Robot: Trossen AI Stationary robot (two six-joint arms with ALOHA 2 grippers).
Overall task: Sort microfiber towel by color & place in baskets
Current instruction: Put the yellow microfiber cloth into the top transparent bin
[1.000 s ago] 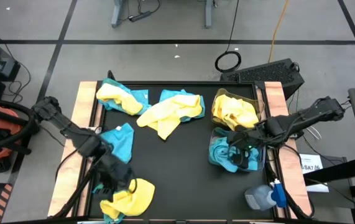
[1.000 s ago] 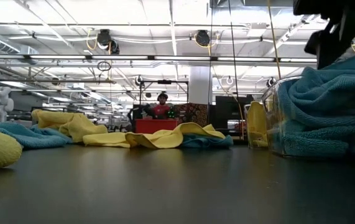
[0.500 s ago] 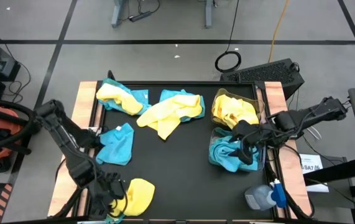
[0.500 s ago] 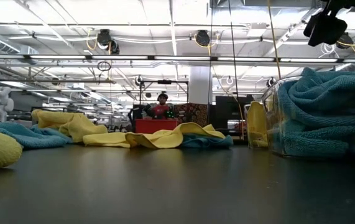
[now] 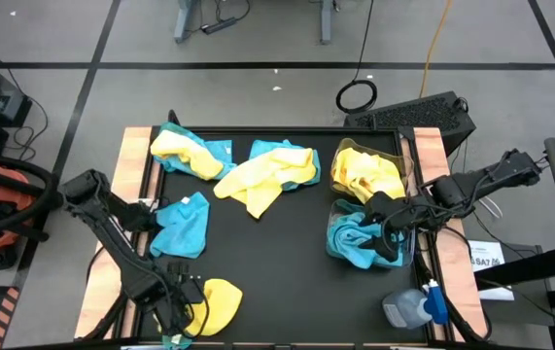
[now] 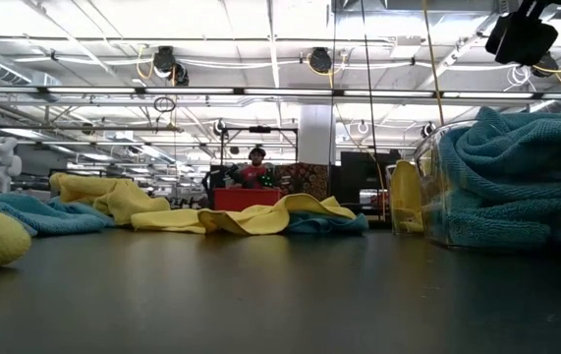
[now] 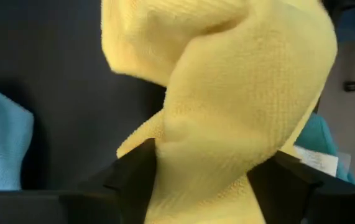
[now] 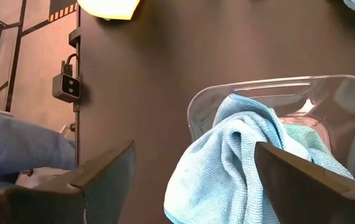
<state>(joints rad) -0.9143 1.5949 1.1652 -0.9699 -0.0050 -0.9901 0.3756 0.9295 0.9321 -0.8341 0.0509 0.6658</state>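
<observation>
Left end effector [image 5: 182, 306] has its two fingers closing on a yellow towel [image 5: 213, 303], likely to lift it to the yellow bin [image 5: 366, 171]. Right end effector [image 5: 384, 231] hangs wide open and empty, blue towels [image 8: 239, 155] just below in their bin [image 8: 252, 90].

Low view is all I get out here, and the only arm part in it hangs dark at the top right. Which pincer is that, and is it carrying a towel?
Observer: That is the right pincer, open and empty above the bin of teal towels.
Operator: Where is the left one?
Observer: The left pincer is at the table's near left corner, closing on a yellow towel.
Operator: Any yellow sorted yet?
Observer: Yes, the far bin holds yellow towels.
</observation>
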